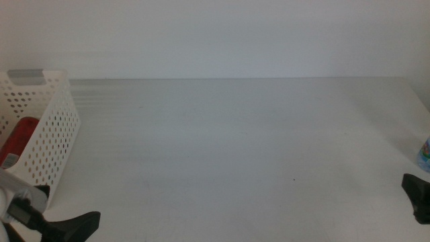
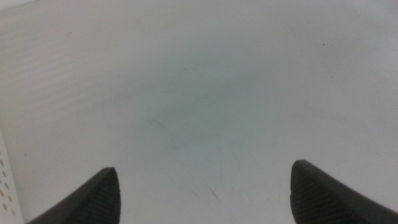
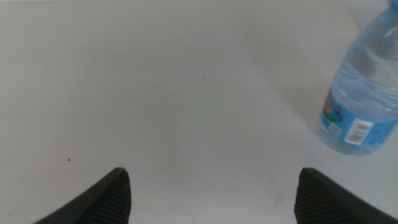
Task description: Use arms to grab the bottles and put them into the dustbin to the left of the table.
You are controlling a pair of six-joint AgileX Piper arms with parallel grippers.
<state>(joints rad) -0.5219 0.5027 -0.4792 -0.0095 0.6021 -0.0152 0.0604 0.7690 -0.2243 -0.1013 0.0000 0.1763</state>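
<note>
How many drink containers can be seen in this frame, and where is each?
2. A red can lies inside the white perforated dustbin at the table's left. A clear water bottle stands at the table's right edge. The basket wall may hide more.

One bottle (image 3: 362, 93), one can (image 1: 18, 140), one dustbin (image 1: 52, 131)

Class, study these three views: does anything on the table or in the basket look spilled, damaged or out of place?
Nothing looks spilled or damaged. The clear bottle stands at the table's right edge, and a red can lies in the dustbin.
</note>
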